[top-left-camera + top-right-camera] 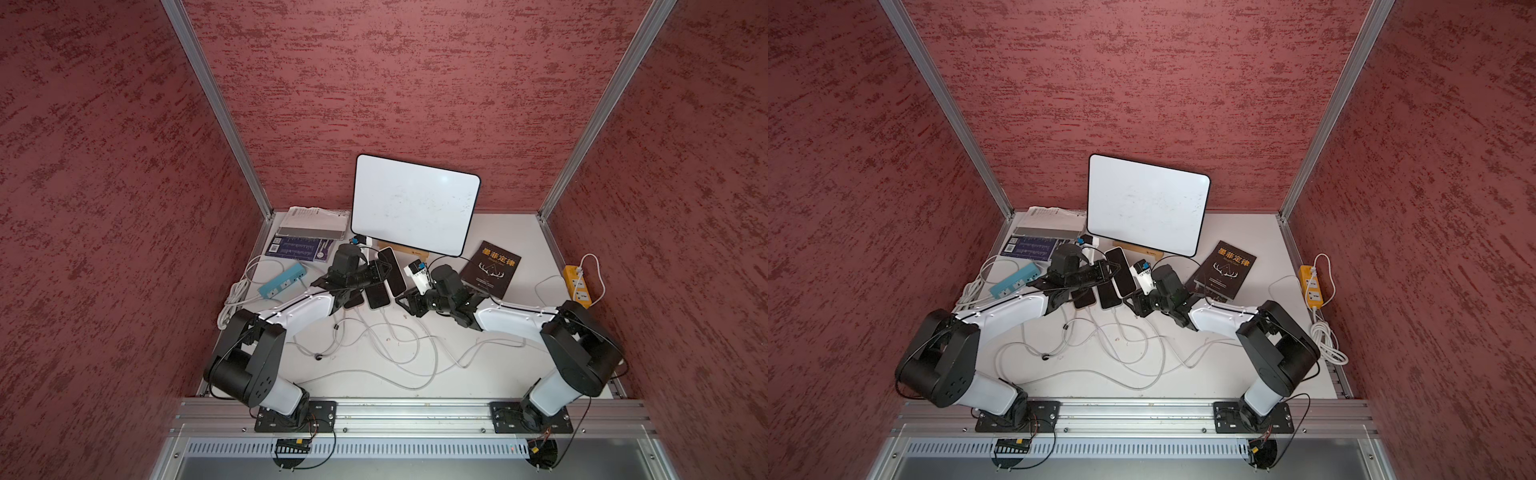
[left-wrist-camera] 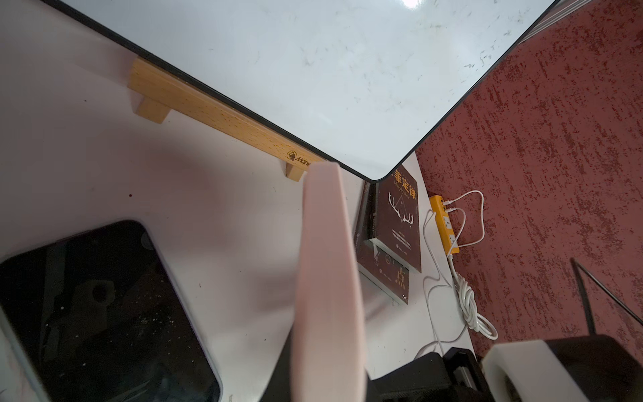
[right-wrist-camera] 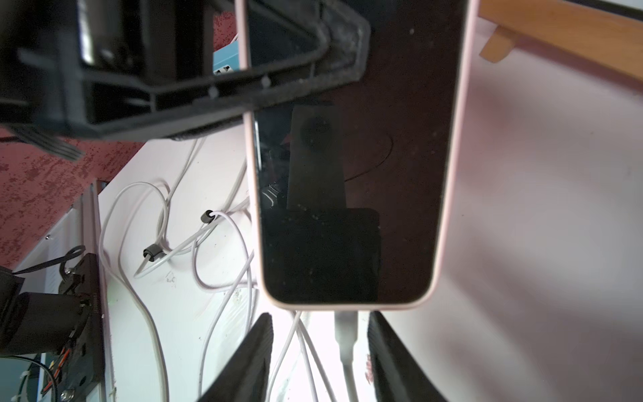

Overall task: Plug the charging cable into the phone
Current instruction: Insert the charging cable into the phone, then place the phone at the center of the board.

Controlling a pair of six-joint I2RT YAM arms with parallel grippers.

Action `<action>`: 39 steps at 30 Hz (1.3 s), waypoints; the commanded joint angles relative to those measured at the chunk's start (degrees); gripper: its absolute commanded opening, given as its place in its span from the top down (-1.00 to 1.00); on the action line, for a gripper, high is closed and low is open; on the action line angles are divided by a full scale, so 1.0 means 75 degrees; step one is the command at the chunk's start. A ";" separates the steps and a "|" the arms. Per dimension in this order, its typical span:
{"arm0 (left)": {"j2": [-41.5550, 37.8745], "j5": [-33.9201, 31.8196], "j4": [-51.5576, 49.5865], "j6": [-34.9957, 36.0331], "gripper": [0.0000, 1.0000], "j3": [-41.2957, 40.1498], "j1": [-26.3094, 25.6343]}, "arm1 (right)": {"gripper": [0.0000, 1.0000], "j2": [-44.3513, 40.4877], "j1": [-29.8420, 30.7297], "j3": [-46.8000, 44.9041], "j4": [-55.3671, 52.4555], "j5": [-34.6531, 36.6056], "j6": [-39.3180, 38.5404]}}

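Right pincer (image 3: 320, 320): wide, gripping nothing | left pincer (image 1: 384, 270): clamped on phone (image 3: 400, 156) | phone: just ahead of right pincer tips | charging cable (image 3: 345, 334): plug between right tips, apparently seated in phone | remaining: probably only release and retreat

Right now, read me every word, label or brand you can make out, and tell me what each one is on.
"墨菲定律": cover of the dark book.
"Mane", the rest hidden by the pink phone: on the wooden stand.
Too small to read: the book's smaller print, the purple booklet with its QR code, and the printed sheets.
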 commanded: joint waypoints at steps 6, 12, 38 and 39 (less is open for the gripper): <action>0.0724 -0.0038 -0.0220 -0.0153 1.00 0.0553 0.0022 | -0.47 -0.1776 0.0025 -0.0365 -0.1215 0.1037 0.0217; 0.2255 0.0430 -0.0545 -0.0894 1.00 0.1532 -0.0014 | -0.51 -0.2238 -0.0010 -0.0796 -0.1086 0.1530 0.0480; 0.3077 -0.0283 -0.5209 -0.0930 -1.00 0.3871 -0.0235 | -0.55 -0.3405 -0.0040 -0.0742 -0.1945 0.2005 0.0830; 0.2897 -0.0548 -0.5390 -0.0869 -1.00 0.3809 -0.0244 | -0.60 -0.3489 -0.0040 -0.0735 -0.2059 0.2161 0.0856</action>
